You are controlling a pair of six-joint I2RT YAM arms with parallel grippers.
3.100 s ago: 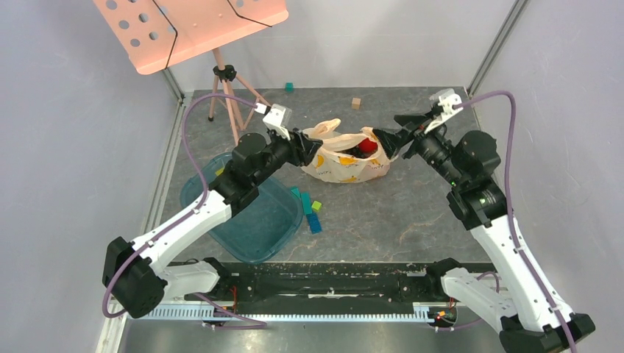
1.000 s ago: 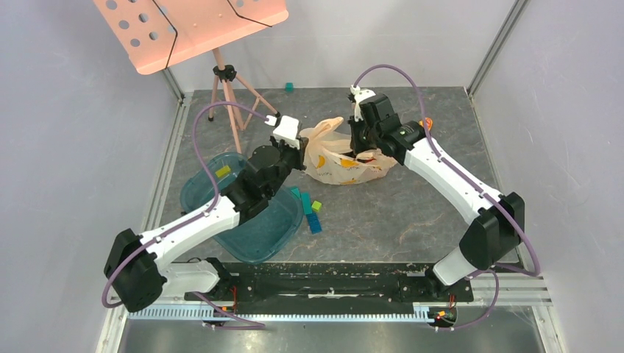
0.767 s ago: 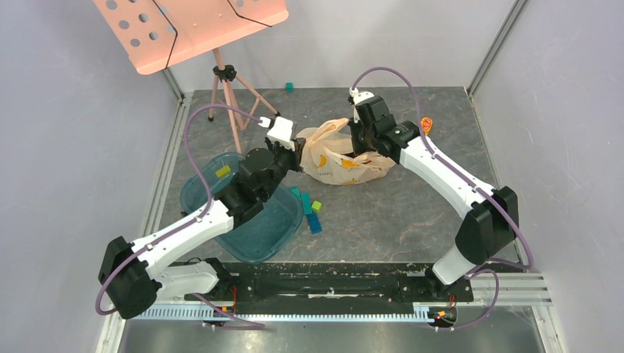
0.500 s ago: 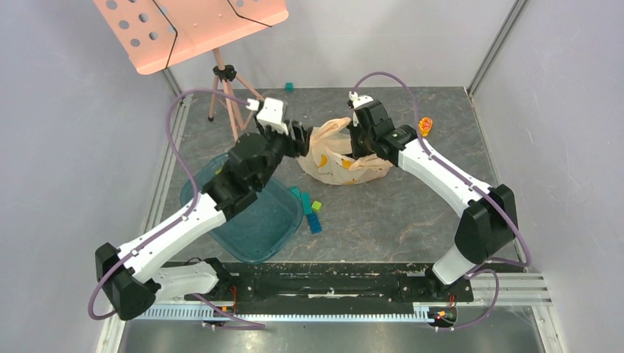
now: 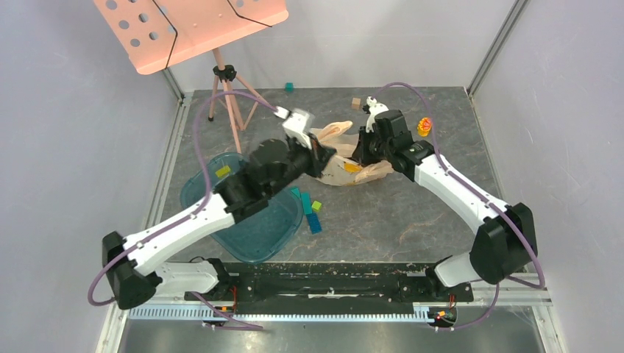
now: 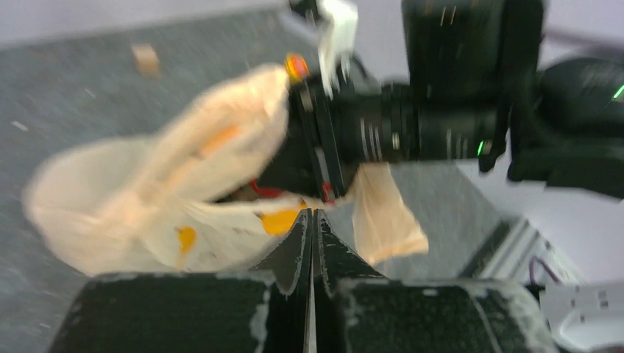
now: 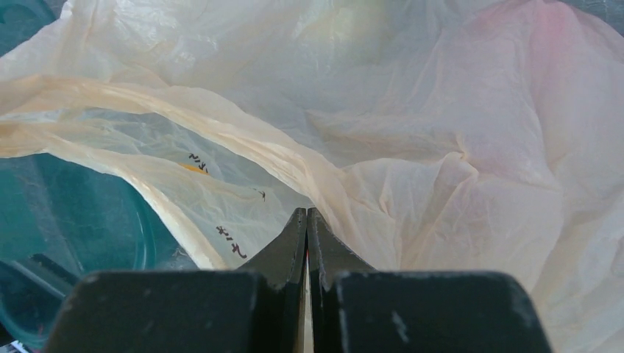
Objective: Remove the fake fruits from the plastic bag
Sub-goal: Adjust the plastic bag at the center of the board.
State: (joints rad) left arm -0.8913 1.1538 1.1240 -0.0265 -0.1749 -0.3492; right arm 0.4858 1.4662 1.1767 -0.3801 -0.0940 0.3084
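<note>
Your left gripper (image 5: 321,159) has its fingers pressed fully together, tips in the air above the left side of the plastic bag (image 5: 344,163). The left wrist view shows no film caught between them. Your right gripper (image 5: 363,151) is closed just as tight, and in its own wrist view a fold of the bag's rim runs right into the fingertips, pinched there.

The bag lies on the table (image 5: 412,213) toward the far middle, bunched between the two grippers, its handles pointing to the far side. Of what is inside, only a red sliver (image 6: 259,189) shows at the bag's mouth under the right gripper — too blurred to name.

The teal tray (image 5: 243,235) sits at the near left, apart from the bag, with a few blue and green blocks (image 5: 310,213) just beside its right rim. A small yellow-orange toy (image 5: 424,126) lies on the table just right of the right gripper.
</note>
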